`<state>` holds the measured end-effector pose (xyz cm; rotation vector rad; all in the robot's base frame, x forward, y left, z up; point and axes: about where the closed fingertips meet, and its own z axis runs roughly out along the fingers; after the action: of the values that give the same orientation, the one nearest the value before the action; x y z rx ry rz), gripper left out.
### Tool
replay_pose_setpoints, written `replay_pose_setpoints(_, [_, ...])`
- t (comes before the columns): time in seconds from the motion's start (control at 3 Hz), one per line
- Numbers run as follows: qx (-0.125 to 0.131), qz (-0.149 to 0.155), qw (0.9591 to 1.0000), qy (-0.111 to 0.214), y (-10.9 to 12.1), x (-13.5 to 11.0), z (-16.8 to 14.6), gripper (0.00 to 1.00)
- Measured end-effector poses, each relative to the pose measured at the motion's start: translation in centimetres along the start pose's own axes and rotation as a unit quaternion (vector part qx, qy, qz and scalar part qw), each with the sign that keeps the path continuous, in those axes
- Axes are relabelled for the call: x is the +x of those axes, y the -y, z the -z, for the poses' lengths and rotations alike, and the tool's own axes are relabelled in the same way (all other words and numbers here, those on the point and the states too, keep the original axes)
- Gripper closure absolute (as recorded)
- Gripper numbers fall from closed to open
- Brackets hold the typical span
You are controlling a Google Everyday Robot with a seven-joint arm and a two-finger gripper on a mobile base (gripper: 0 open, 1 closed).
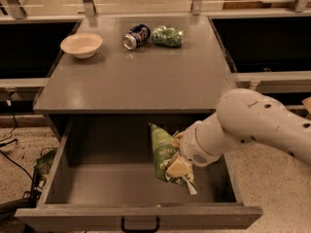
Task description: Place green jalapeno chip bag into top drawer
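Gripper (178, 167) pinches bag (162, 152) near its lower right edge, holding it upright inside open drawer (56, 171). Bag's pointed top corner sits up-left of gripper, and its crumpled, white-trimmed bottom hangs just below. Bag looks clear of drawer floor, though that gap can't be judged for certain. White arm (252, 125) reaches in from the right, over drawer's right wall.

Step in hand, by the look of it: lowering the bag into drawer, still gripped. To do it well, gripper likely needs to go lower and a bit left, toward drawer's middle, so bag lands flat rather than leaning on right wall. Letting go from this height risks it tipping onto an edge. Wrist should stay off table (136, 81) lip above and behind.

Materials: bag is thin crinkly film, light green w/ white lettering, creased where pinched. It looks light and floppy and prob. slides on release. Drawer is a smooth grey box, deep and flat-floored, w/ small black handle (140, 224) on front panel, below-left of gripper. Well beyond gripper on the grey tabletop sit a round cream bowl (81, 44), a can (136, 36) on its side, and a shiny dark-green wadded packet (168, 36) just beside the can.
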<state>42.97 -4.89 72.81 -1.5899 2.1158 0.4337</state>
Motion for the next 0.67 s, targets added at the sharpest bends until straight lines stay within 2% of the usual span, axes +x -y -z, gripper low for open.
replay_pose_setpoints(0.33, [0.0, 0.0, 1.0, 0.0, 0.0, 0.0, 0.0, 1.0])
replay_pose_setpoints(0.67, [0.054, 0.001, 0.9981, -0.031, 0.3, 0.8, -1.6, 1.0])
